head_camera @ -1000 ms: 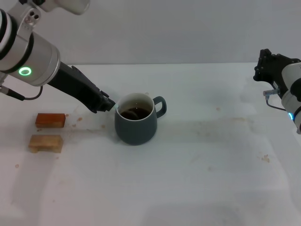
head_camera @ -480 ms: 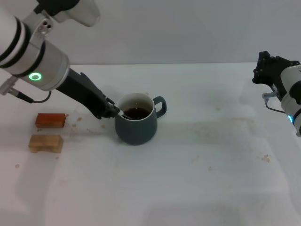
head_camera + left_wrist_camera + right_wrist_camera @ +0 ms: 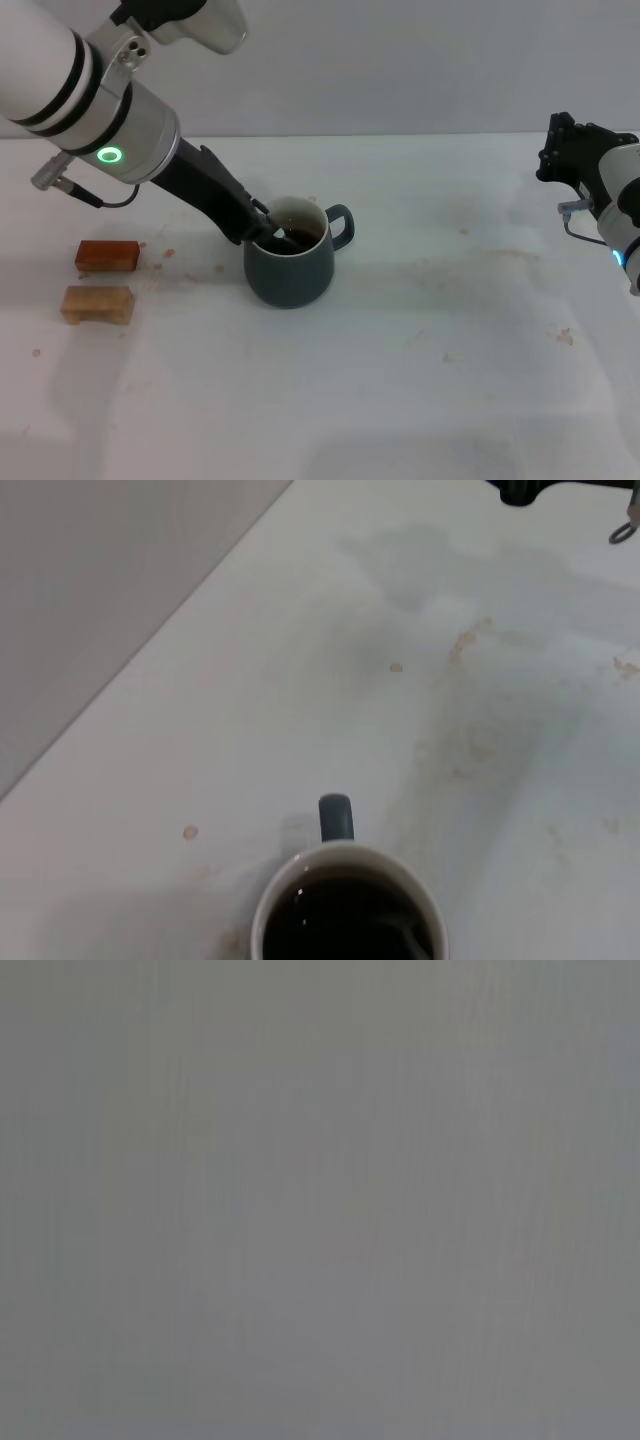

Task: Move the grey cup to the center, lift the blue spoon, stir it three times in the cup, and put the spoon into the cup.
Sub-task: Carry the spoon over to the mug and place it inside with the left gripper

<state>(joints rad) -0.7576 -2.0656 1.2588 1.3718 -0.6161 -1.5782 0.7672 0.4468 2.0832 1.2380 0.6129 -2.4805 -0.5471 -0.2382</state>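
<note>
The grey cup point(image 3: 290, 268) stands upright on the white table, a little left of the middle, handle to the right, dark liquid inside. My left gripper point(image 3: 262, 228) is at the cup's left rim, shut on the blue spoon point(image 3: 283, 238), which slants down into the liquid; little of its pale handle shows. In the left wrist view the cup point(image 3: 335, 818) is seen from above, with the spoon's bowl point(image 3: 408, 938) under the liquid. My right gripper point(image 3: 562, 148) is parked above the table's far right edge.
A reddish-brown block point(image 3: 106, 255) and a tan block point(image 3: 97, 303) lie at the left of the table. Small brown stains dot the table top. The right wrist view shows only plain grey.
My left arm has moved right. Its gripper went from just outside the cup's left side to over the rim, and the spoon now dips into the liquid. The right arm barely moved.
</note>
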